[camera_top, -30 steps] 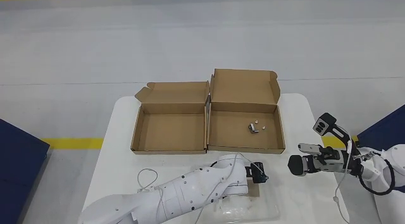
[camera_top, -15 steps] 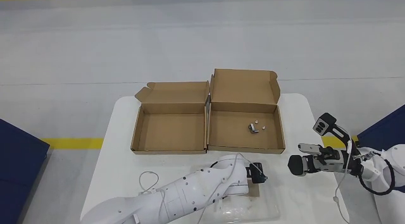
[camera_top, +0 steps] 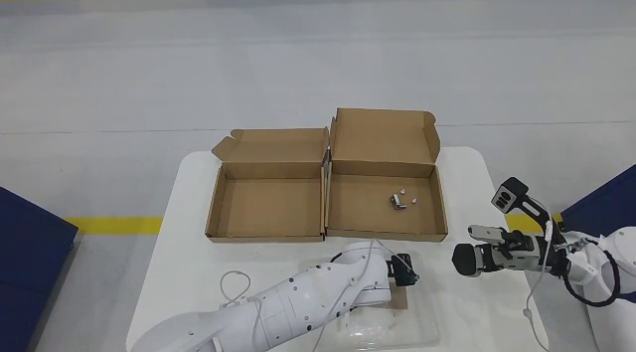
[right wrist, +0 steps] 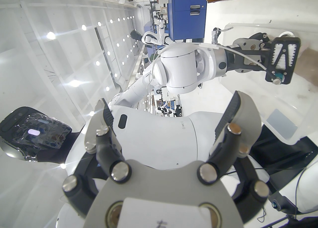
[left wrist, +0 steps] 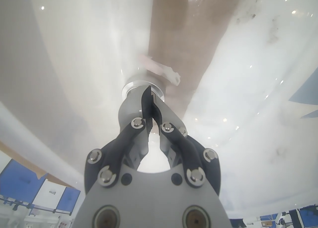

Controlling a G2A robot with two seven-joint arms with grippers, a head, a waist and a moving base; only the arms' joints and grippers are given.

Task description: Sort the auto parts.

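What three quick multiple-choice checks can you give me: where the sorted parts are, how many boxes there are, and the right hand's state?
1. Where do the small parts lie?
A) on the floor
B) in the right box
C) on a shelf

2. How many cardboard boxes are on the table?
A) one
B) two
C) four

3. How is the right hand?
A) open
B) shut on a part
C) shut on a box flap

Answers:
1 B: the top view shows them on that box's floor.
2 B: two open boxes stand side by side.
3 A: its fingers stand wide apart with nothing between them.
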